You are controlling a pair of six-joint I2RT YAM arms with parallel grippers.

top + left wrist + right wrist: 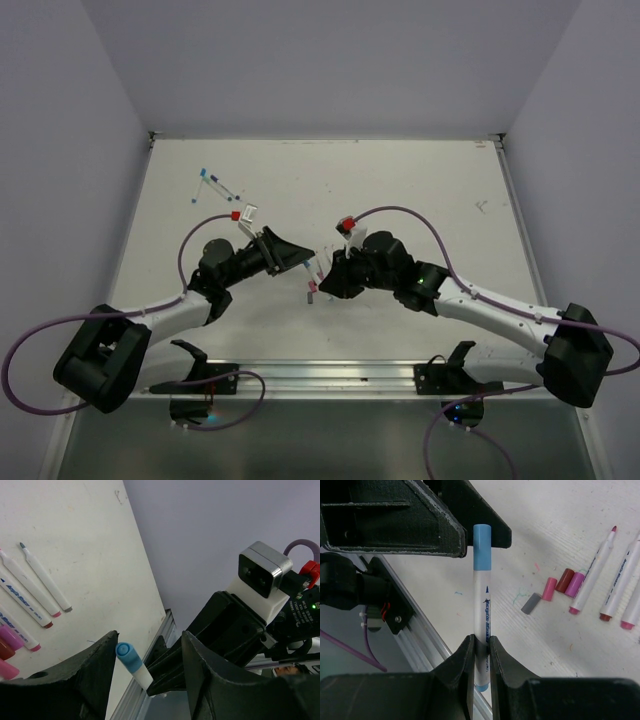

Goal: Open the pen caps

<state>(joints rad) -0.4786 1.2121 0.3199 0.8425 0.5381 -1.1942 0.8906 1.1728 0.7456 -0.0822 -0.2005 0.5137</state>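
Note:
My right gripper (481, 642) is shut on a white pen barrel (481, 605) and holds it above the table. The pen's blue cap (481, 547) is still on and points toward my left gripper. In the left wrist view the blue cap (129, 657) lies between the spread fingers of my left gripper (150, 635), close to the left finger (95, 670). That gripper is open and clamps nothing. In the top view the two grippers meet at mid-table, left (300, 258) and right (325, 275).
Loose caps lie on the table under the grippers: grey (531, 603), pink (549, 589), maroon (565, 580) and magenta (576, 584). Uncapped white pens (592, 577) lie beside them. More pens with blue ends (215, 183) lie at the back left. An aluminium rail (320, 375) runs along the near edge.

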